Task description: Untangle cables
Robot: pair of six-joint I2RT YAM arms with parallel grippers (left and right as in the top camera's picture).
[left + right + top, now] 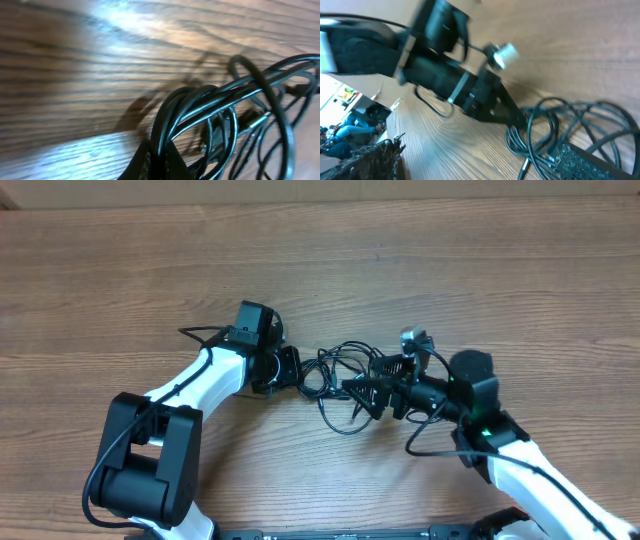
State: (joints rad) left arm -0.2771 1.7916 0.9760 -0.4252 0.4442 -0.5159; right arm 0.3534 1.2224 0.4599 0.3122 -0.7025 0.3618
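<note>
The cables (345, 370) are a tangle of thin black cords on the wooden table between the two arms. My left gripper (297, 370) is shut by a bundle of loops at the tangle's left end. In the left wrist view its jaws (157, 162) are shut close by several strands of the cables (225, 107). My right gripper (362, 397) stands open over the right part of the tangle. In the right wrist view its fingers (585, 162) are spread wide, the cables (560, 125) lie partly between them, and a small plug (526, 167) lies on the wood.
The wooden table (120, 270) stretches around the tangle. The left arm (445, 75) crosses the top of the right wrist view. A thicker black wire (430, 435) loops from the right arm. People and clutter show past the table edge (350, 125).
</note>
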